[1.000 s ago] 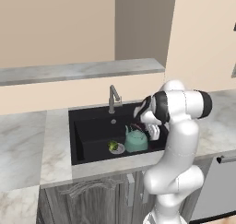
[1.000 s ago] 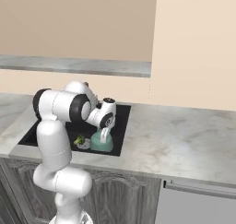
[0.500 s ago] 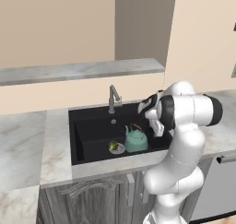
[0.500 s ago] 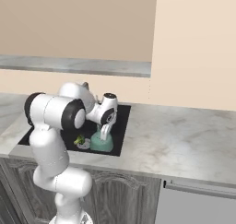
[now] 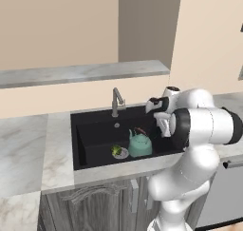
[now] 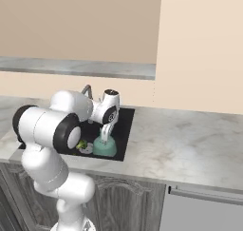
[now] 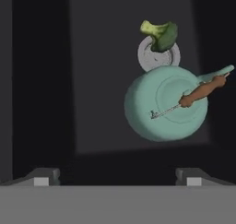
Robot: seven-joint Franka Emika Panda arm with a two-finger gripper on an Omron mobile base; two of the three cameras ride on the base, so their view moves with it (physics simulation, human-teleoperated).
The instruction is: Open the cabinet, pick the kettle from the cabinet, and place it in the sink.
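The teal kettle stands upright in the right part of the black sink, its reddish-brown handle arched over the lid. From the right base view the kettle sits in the sink just below my gripper. My gripper hangs open a little above and to the right of the kettle, apart from it. In the hand view the kettle lies beyond the wide-spread fingertips, and nothing is between them. The cabinet is in view below the sink.
A green-yellow item on a small plate lies right beside the kettle on its left. The grey faucet rises at the sink's back edge. Marble counter runs to both sides. Grey floor cabinets stand below.
My gripper has drawn up and back from the kettle, staying open. The kettle rests in the sink where it was.
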